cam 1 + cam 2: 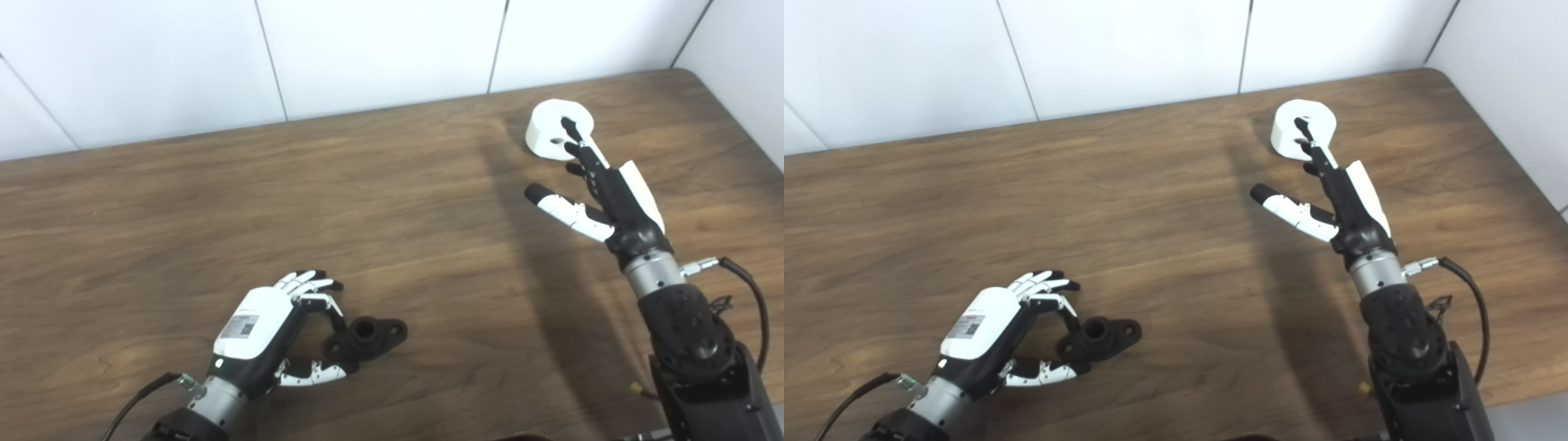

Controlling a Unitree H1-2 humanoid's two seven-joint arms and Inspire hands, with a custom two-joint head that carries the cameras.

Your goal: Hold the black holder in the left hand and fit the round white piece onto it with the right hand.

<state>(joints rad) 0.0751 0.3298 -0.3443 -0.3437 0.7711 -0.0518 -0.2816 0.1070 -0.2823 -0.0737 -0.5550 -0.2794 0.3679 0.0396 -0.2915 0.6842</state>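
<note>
left hand (278,334) pinching black holder (367,337), on tabletop (184,214) | right hand (603,193) wide, fingertips over round white piece (554,130) | straddle rim before closing

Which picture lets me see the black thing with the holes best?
The left eye view: the black holder shows a bit larger there, center hole and side holes plain. The right eye view shows the same holder, slightly smaller, with the left hand at its near end in both.

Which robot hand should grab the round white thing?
The right hand, probably. It is already stretched out with open fingers reaching over the round white piece at the far right of the table. The left hand is far away, busy around the black holder.
</note>
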